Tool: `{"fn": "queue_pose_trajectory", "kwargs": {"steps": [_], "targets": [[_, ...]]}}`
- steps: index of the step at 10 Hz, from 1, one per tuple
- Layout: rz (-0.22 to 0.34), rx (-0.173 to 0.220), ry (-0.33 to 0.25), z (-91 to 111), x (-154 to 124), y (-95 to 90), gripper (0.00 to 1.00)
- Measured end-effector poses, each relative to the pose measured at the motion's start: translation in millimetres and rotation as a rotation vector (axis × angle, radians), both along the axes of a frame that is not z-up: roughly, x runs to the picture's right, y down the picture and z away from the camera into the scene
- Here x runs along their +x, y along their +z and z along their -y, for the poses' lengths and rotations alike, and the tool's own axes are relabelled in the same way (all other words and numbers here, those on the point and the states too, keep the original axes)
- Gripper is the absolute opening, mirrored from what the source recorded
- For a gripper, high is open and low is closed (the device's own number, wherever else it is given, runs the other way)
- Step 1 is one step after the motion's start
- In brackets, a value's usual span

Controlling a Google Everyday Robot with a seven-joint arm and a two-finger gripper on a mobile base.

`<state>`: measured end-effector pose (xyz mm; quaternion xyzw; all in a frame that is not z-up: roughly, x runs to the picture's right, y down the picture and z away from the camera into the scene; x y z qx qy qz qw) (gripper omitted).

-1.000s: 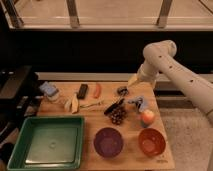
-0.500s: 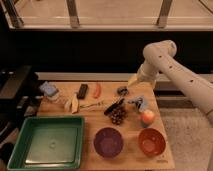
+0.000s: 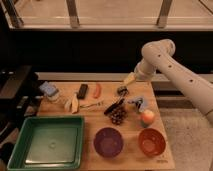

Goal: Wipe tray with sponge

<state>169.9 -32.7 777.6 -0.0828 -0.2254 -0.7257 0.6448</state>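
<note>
Claw (image 3: 127, 81) hangs empty and spread open over the tabletop's (image 3: 92, 120) back edge, and the sponge (image 3: 48, 89) is well apart from it at the opposite end, behind the tray (image 3: 45, 119), so I'd sweep across and pinch low.

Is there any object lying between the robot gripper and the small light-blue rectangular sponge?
Yes. A black rectangular bar and an orange-red elongated item lie between the gripper, at the back right, and the sponge.

Green tray (image 3: 50, 119), light-blue sponge (image 3: 48, 89), purple bowl (image 3: 108, 141), orange bowl (image 3: 151, 141); yellowish end effector (image 3: 129, 79) above the table's (image 3: 108, 88) far edge.
</note>
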Motion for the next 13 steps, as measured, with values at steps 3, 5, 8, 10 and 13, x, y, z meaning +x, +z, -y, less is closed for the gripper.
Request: {"fn": "queue_pose_trajectory", "kwargs": {"steps": [3, 5, 8, 10, 13], "targets": [[0.158, 0.06, -0.163, 14.6, -76.2, -5.2, 0.8], [0.263, 0.098, -0.232, 21.6, -121.2, -13.5, 0.8], [0.388, 0.142, -0.261, 28.9, -168.6, -30.5, 0.8], [0.386, 0.142, -0.26, 29.0, -166.8, -30.4, 0.8], [0.389, 0.145, -0.265, 27.4, -165.5, -30.4, 0.8]]}}
